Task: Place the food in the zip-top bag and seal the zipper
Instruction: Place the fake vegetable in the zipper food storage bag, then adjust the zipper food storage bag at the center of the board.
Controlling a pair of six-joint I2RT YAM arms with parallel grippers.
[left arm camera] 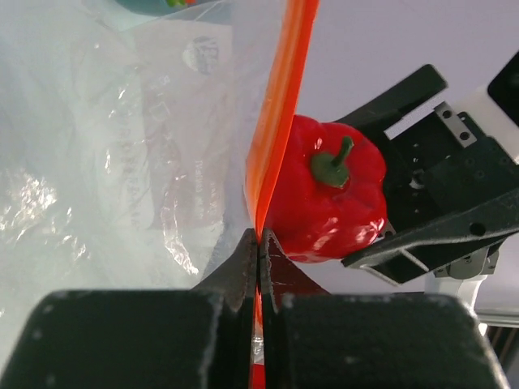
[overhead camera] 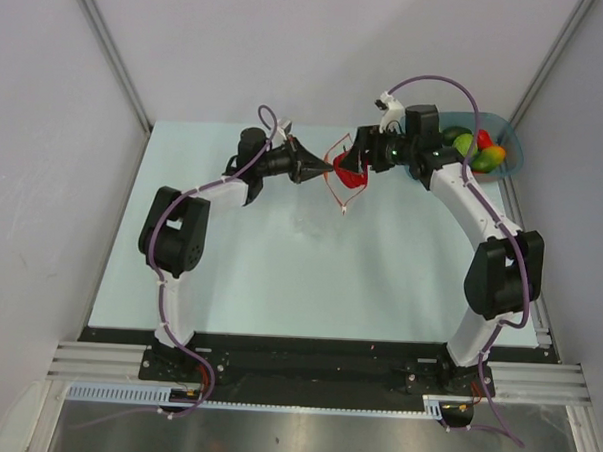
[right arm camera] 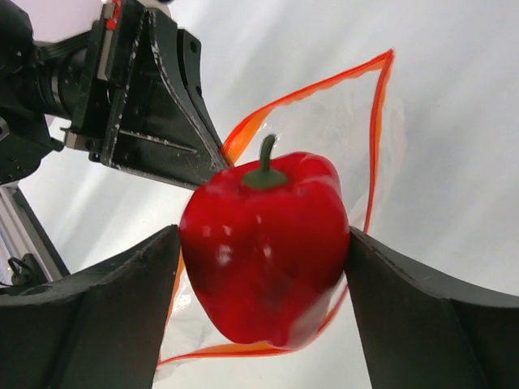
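Note:
My left gripper (overhead camera: pixel 327 168) (left arm camera: pixel 259 237) is shut on the red-orange zipper (left arm camera: pixel 284 105) of the clear zip-top bag (left arm camera: pixel 122 146) and holds it off the table with its mouth open (overhead camera: pixel 344 193). My right gripper (overhead camera: pixel 358 164) (right arm camera: pixel 263 235) is shut on a glossy red toy pepper (right arm camera: pixel 263 243) with a green stem, right at the bag's mouth. The pepper's lower part sits behind the bag's film. The pepper also shows in the left wrist view (left arm camera: pixel 328 194), just right of the zipper. The zipper rim (right arm camera: pixel 375 138) loops around the pepper.
A translucent teal tray (overhead camera: pixel 512 145) stands at the back right corner of the table, holding a green fruit (overhead camera: pixel 463 143), a red piece (overhead camera: pixel 483 139) and an orange-yellow one (overhead camera: pixel 495 154). Grey walls enclose the pale table (overhead camera: pixel 279 275).

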